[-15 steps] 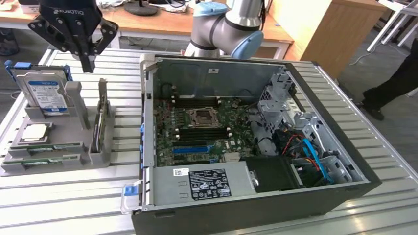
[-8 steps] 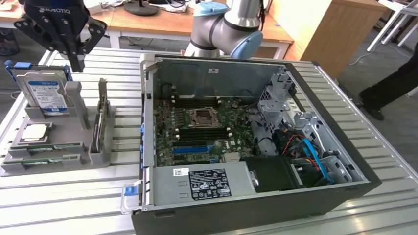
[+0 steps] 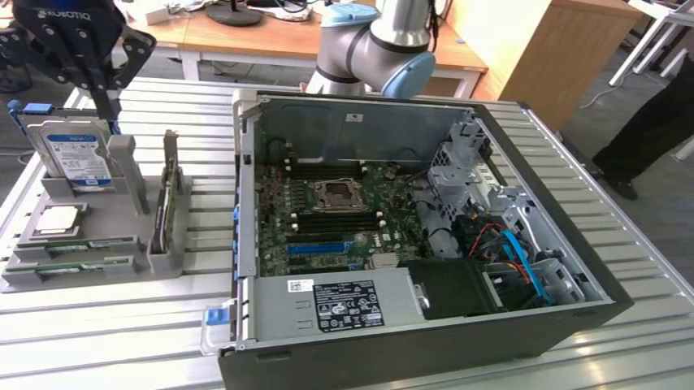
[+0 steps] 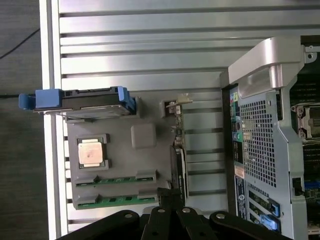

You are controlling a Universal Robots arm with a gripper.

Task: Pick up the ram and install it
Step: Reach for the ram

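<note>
Starting at the fingers [image 4: 167, 197], the wrist view shows them pressed together with nothing between them, their black linkage spread out behind. The exterior view places the gripper [image 3: 109, 110] high over the far end of the gray holder [image 3: 162, 260], above the upright hard drive [image 3: 78, 158] and touching nothing. The ram [image 3: 93, 242] lies flat in a slot at the near end of that holder, well apart from the gripper, with a second green stick [image 3: 65, 264] in the slot just beside it. The wrist view looks down on the holder [image 4: 145, 160] and presents both sticks lengthwise, the ram [image 4: 117, 180] and the second green stick [image 4: 122, 201], beside the square processor [image 4: 91, 152], the blue-railed hard drive [image 4: 85, 97] and an expansion card [image 4: 178, 145] standing on edge. The exterior view adds the processor [image 3: 57, 219] and the expansion card [image 3: 168, 195] from the side. Outward from the holder, the ribbed metal table [image 3: 109, 325] carries the open computer case [image 3: 434, 341]. The exterior view looks into it onto the motherboard [image 3: 325, 211], while the wrist view presents its perforated rear panel [image 4: 260, 145]. The arm [image 3: 379, 49] rises behind the case, and a person's leg [image 3: 651, 130] stands at the exterior view's right.
</note>
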